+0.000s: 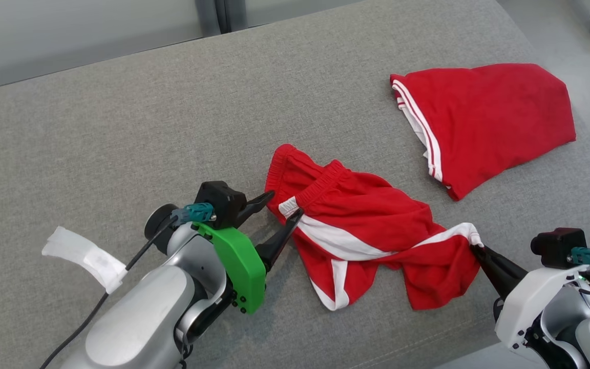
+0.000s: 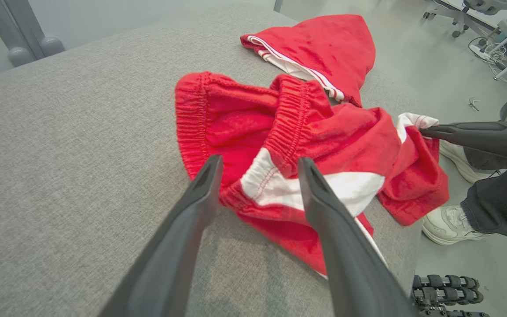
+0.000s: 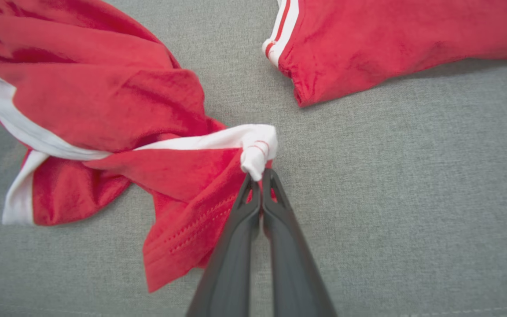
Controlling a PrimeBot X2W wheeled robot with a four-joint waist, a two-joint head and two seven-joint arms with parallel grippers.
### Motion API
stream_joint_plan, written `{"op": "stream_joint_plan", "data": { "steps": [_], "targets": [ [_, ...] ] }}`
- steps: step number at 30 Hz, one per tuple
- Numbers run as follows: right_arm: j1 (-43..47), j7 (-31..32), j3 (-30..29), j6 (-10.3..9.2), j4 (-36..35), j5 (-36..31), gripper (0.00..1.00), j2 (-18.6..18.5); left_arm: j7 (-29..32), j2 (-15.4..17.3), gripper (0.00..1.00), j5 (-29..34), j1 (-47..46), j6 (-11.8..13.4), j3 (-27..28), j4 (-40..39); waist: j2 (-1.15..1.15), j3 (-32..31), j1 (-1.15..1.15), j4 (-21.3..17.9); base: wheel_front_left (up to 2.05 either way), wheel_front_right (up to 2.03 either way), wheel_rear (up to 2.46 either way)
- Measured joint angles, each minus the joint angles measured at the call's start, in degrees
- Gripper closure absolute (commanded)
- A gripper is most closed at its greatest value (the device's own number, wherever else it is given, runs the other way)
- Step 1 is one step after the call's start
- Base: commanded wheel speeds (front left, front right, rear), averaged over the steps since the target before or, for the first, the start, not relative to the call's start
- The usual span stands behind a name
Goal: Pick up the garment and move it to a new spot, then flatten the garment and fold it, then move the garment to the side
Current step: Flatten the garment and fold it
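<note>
The garment, crumpled red shorts with white side stripes and an elastic waistband, lies mid-surface on the grey cushion. My left gripper is open at its left end. In the left wrist view the garment has its white-and-red waistband corner between the spread fingers of the left gripper. My right gripper is shut on the white-trimmed hem corner at the garment's right end. The right wrist view shows the right gripper pinching that bunched corner of the garment.
A second red garment with white-striped trim lies flat at the back right, close to the cushion's right edge. A white strip lies left of my left arm. A person's white shoe stands on the floor beyond the cushion's edge.
</note>
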Motion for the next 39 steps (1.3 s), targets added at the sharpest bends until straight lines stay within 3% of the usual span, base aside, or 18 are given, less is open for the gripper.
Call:
{"op": "stream_joint_plan", "data": {
  "steps": [2, 10, 12, 14, 15, 16, 17, 21, 27, 35, 39],
  "targets": [
    [0.00, 0.09, 0.13, 0.00, -0.08, 0.00, 1.00, 0.08, -0.07, -0.02, 0.22, 0.00, -0.01, -0.02, 0.11, 0.84, 0.00, 0.01, 0.00, -0.43, 0.00, 0.00, 0.00],
    [0.01, 0.49, 0.12, 0.00, -0.19, 0.18, 1.00, 0.09, -0.08, -0.36, 0.31, 0.00, -0.08, -1.53, -1.11, 3.81, 0.00, 0.20, 0.00, -1.54, 0.00, 0.00, 0.00],
    [0.01, 0.49, 0.12, 0.00, -0.20, 0.20, 1.00, 0.10, -0.26, -0.40, 0.40, 0.00, -0.10, -1.78, -1.10, 4.86, 0.00, 0.19, 0.00, -1.65, 0.00, 0.00, 0.00],
    [0.01, 0.49, 0.13, 0.00, -0.22, 0.20, 1.00, 0.15, -0.55, -0.40, 0.57, -0.18, -0.10, -1.93, -0.98, 5.89, 0.00, 0.15, 0.00, -1.78, 0.00, 0.00, 0.00],
    [0.01, 0.49, 0.13, 0.00, -0.26, 0.21, 1.00, 0.18, -0.76, -0.43, 0.57, -0.53, -0.09, -1.94, -0.91, 6.36, 0.00, 0.12, 0.00, -1.85, 0.00, 0.00, 0.00],
    [0.01, 0.49, 0.13, 0.00, -0.32, 0.22, 1.00, 0.19, -0.92, -0.62, 0.73, -1.03, -0.09, -1.94, -0.82, 6.86, 0.00, 0.08, 0.00, -1.90, 0.00, 0.00, 0.00],
    [0.01, 0.47, 0.12, 0.00, -0.36, 0.22, 1.00, 0.19, -1.00, -0.79, 1.00, -1.63, -0.08, -1.98, -0.81, 7.16, 0.00, 0.04, 0.00, -1.94, 0.00, 0.00, 0.00],
    [-0.05, -0.77, -0.37, 0.01, -1.14, 0.71, 1.00, 0.49, -1.55, -1.53, 1.00, -3.33, 0.14, -2.49, -0.53, 7.71, 0.00, -0.25, 0.00, -1.91, 0.00, 0.00, 0.00],
    [-2.95, -3.57, -2.67, 0.68, -6.11, 5.00, 1.00, 1.02, -2.79, -3.16, 1.00, -11.41, 1.14, -2.53, 5.88, 4.09, 0.00, -1.02, 0.00, -1.04, 0.00, 0.00, 0.00],
    [-13.72, -4.47, -5.30, 1.53, -13.03, 9.24, 1.00, -2.68, -4.88, -0.10, 1.00, -20.50, -3.77, -2.30, 20.30, -4.34, 0.00, -2.47, 0.00, 1.79, 0.00, 0.00, 0.00],
    [-14.05, -1.44, -3.20, 1.53, -15.93, 14.59, 1.00, -3.36, -3.54, 0.99, 1.00, -24.38, -4.58, -0.83, 23.53, -8.48, 0.00, -3.56, 0.00, 3.72, 0.00, 0.00, 0.00]
  ]
}}
